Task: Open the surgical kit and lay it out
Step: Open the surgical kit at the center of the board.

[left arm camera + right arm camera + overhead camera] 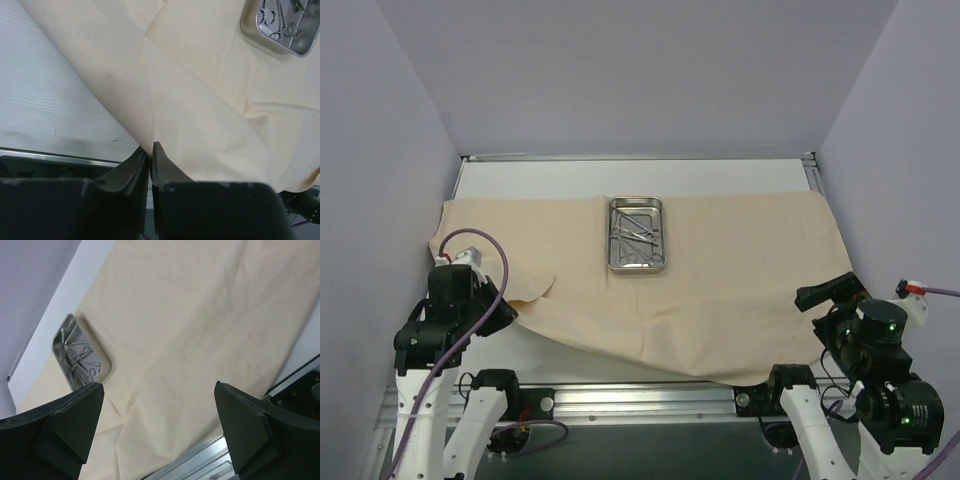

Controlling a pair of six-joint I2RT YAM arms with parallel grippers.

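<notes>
With my left claw (151, 150) pinched on the cloth wrap (200, 100) and my right claw (159, 387) wide, a hard tug could slide the tray (661, 236) and spill its instruments (633, 232).

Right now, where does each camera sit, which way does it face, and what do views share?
Top external: above, behind; looks down on cloth and tray; left arm, right arm show.
Left wrist: raised at cloth's near edge, facing tray; left claw shut on cloth.
Right wrist: raised, facing tray; right claw open.
Shared: tray on cloth.
</notes>
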